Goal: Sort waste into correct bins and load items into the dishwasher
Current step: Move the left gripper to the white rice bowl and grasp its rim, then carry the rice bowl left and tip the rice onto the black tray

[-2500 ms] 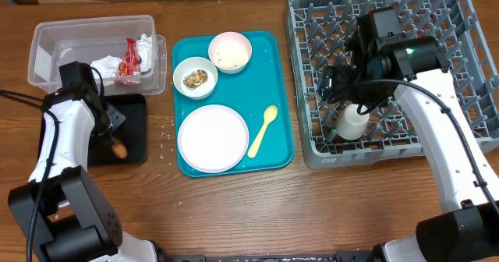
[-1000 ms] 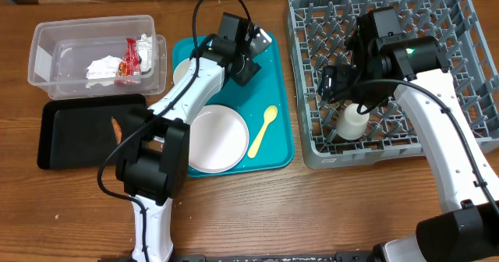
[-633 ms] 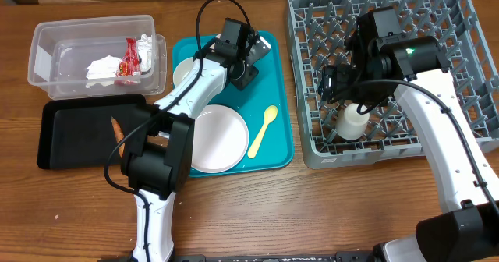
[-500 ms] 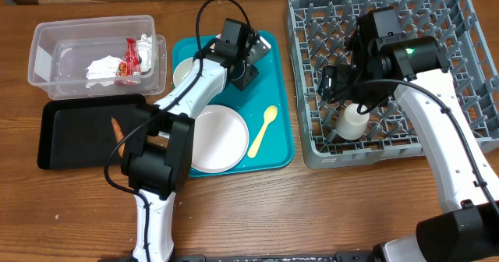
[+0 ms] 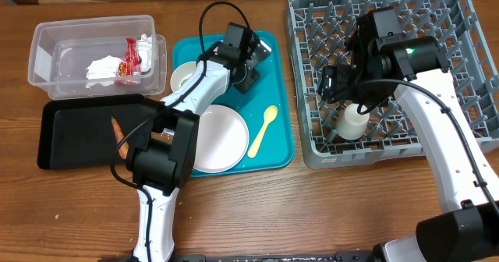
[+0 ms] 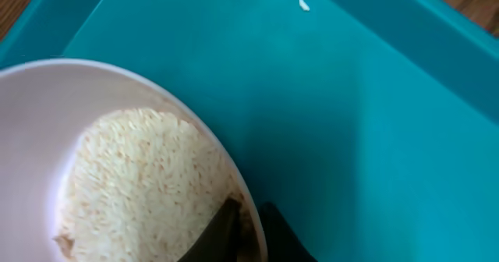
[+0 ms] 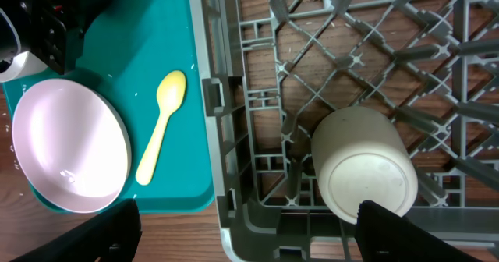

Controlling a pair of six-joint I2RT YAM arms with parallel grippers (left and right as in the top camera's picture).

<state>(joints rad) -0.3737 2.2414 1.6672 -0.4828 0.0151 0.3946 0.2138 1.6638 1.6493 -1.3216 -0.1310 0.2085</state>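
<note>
– Rice [image 6: 140, 176] sits heaped in that small white bowl [image 6: 31, 122], well below the rim. The left gripper [image 6: 251, 232] pinches that rim, one finger [image 6: 222, 231] inside and the other outside, at the bottom of the wrist view.

– Thin hold. I reckon a lift from one edge tips the bowl and the grains slide onto the teal tray [image 6: 351, 137]. One stray grain [image 6: 304, 5] lies there, near the top.

– Smooth rim, too; it could slip free. From overhead the bowl stands in the tray's upper part, top centre.

– The black tray [image 5: 70, 137] and clear tub [image 5: 47, 51] sit well off to the left. Long carry, more chance to spill.

– Far right, the right gripper [image 7: 248, 215] hangs wide open over the cup [image 7: 366, 168] in the grey rack [image 7: 437, 28], holding nothing.
</note>
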